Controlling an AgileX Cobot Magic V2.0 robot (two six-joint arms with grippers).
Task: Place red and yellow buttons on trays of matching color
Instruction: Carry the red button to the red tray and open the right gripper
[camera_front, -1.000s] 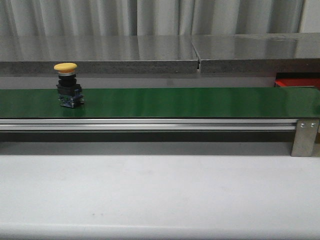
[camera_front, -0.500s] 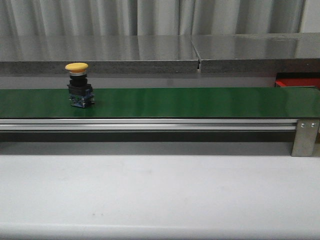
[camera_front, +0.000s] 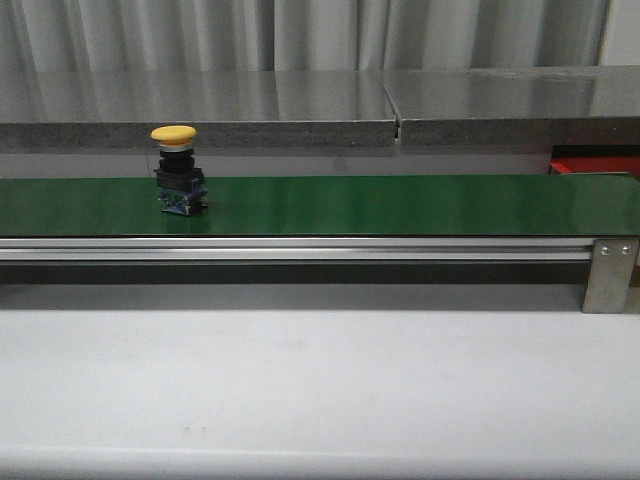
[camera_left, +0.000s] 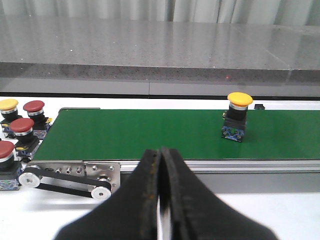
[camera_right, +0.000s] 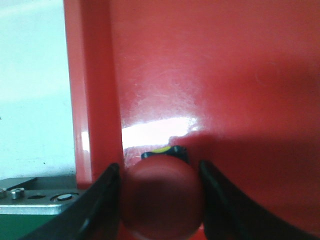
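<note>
The left gripper (camera_left: 160, 200) is pressed together, empty, just before the conveyor's near rail. The right gripper (camera_right: 159, 200) pinches a red button (camera_right: 161, 197) over the red tray (camera_right: 215, 75) — seen only from its own wrist. On the green belt (camera_front: 400, 205) 1 yellow button (camera_front: 177, 170) stands upright toward the left end; belt to its right lies bare. Only the left wrist view shows 4 spare buttons (camera_left: 22, 131) off the belt's end. No readable writing.

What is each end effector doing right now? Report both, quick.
Left end effector: closed, holding nothing.
Right end effector: closed on a red button, over the red tray.
</note>
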